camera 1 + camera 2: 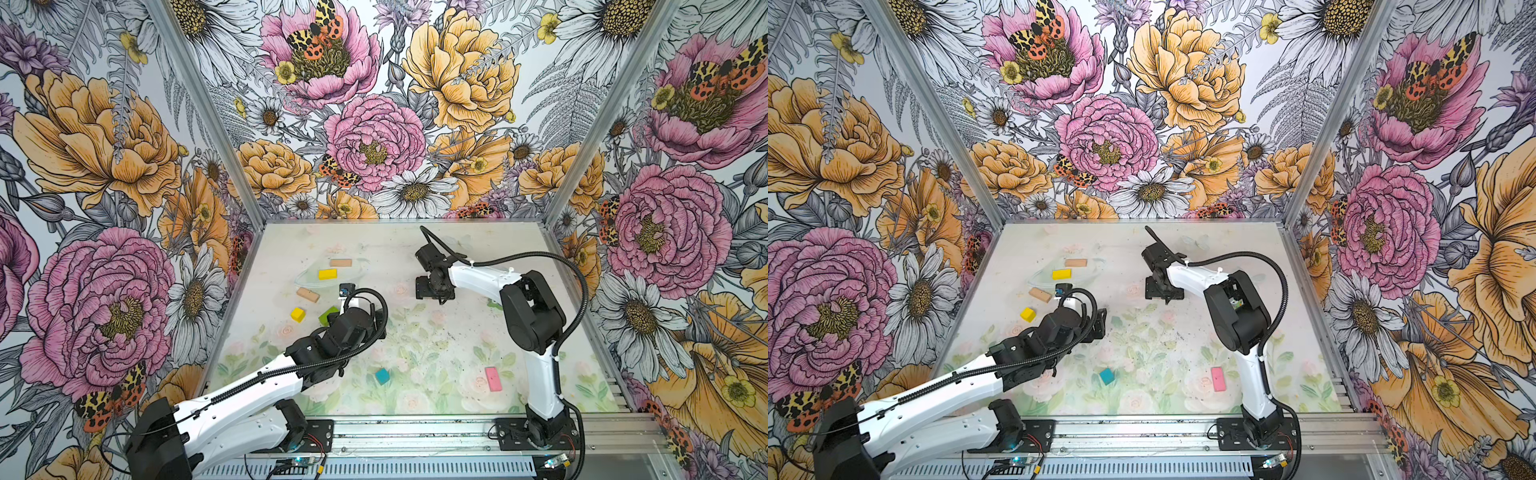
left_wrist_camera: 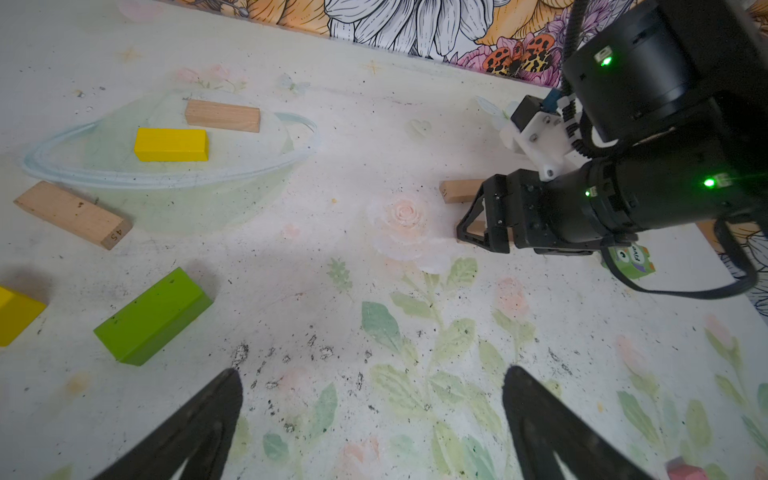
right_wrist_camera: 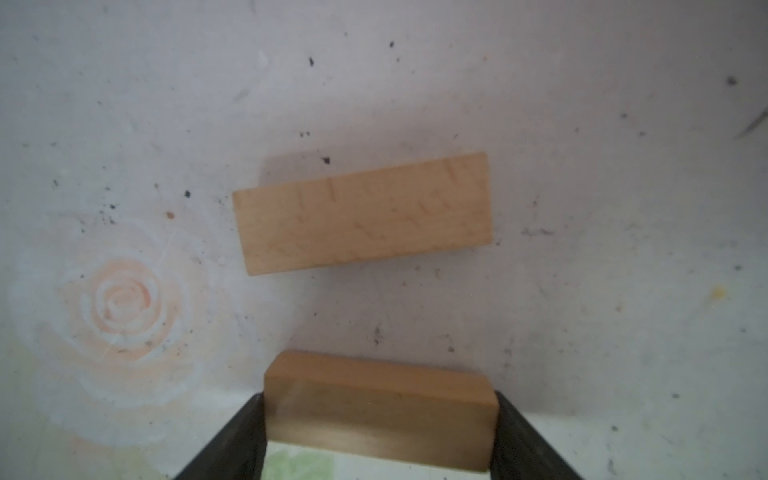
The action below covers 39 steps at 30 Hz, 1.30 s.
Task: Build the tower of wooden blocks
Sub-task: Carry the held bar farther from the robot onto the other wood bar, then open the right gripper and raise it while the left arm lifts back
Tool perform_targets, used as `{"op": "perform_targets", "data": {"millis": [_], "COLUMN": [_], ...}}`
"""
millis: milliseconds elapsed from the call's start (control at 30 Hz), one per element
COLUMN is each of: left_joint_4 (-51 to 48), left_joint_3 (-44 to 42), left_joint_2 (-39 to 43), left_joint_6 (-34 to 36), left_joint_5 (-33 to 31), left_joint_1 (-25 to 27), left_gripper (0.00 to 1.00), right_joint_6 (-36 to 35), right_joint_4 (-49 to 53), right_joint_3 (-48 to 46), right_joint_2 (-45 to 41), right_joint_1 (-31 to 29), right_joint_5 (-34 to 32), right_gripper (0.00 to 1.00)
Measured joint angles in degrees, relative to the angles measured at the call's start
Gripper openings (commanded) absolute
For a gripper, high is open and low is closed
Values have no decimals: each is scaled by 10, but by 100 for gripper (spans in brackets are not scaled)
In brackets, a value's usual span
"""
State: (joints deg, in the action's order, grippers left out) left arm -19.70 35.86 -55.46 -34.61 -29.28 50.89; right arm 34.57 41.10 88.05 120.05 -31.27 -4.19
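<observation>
**Right gripper** (image 3: 380, 397): the dark fingers are closed on a tan plank (image 3: 380, 419), clamped lengthwise at its two ends. The wood is smooth and squared, with a fine grain. Whether it touches the table (image 3: 582, 249) cannot be told. A second plank (image 3: 361, 212) of the same make lies flat just ahead of the fingertips, apart from the first and slightly skewed.

**Left gripper** (image 2: 374, 370): the fingers are spread wide and hold nothing, above the speckled floral-print surface.
- Just off its outer side, away from the right gripper, lie a lime green block (image 2: 151, 316), matte painted and oblong, and a yellow cube (image 2: 16, 313).
- Farther ahead lie a stamped plank (image 2: 72, 214) marked 45 on its end, a yellow bar (image 2: 171, 144) and a far plank (image 2: 222, 115).

Behind both grippers, toward the arm bases, lie a teal cube (image 1: 382, 375) and a pink slab (image 1: 493, 378). The loose blocks all lie singly.
</observation>
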Motion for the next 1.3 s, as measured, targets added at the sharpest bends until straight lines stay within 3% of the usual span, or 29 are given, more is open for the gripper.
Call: {"op": "perform_targets", "data": {"millis": [1067, 1300], "left_joint_4": [-2, -2], "left_joint_3": [24, 25], "left_joint_2": [-42, -43], "left_joint_6": [0, 0], "left_joint_5": [-9, -12], "left_joint_1": [0, 0], "left_gripper": [99, 99], "right_joint_6": [-39, -43], "right_joint_4": [4, 6], "right_joint_3": [64, 73], "right_joint_2": [45, 51], "right_joint_1": [21, 21], "right_joint_5": [6, 11], "right_gripper": [78, 84]}}
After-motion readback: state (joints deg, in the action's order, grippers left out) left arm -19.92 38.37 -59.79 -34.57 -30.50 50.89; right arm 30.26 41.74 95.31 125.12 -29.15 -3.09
